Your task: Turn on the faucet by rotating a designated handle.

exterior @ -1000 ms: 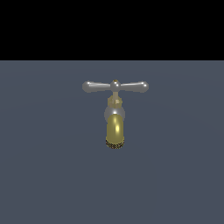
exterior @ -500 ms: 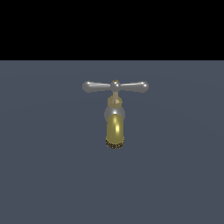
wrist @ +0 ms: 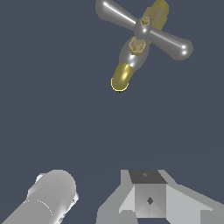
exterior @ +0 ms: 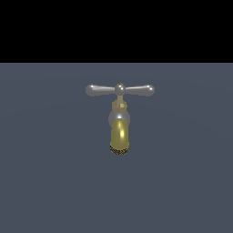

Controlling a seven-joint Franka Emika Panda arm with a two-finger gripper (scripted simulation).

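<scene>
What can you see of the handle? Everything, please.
The handle is a slim, shiny silver-grey crossbar with two bulbous rounded ends and a small silver-grey hub at its middle. In the exterior view it lies level, atop the brass stem of the faucet. Nothing else touches it; the wrist view shows it from a distance.

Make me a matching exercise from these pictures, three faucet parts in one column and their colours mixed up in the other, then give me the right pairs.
Parts:
1. handle
2. spout
3. collar

Colours:
A. brass-gold
B. grey
C. shiny silver

Pairs: 1-C, 2-A, 3-B
</scene>
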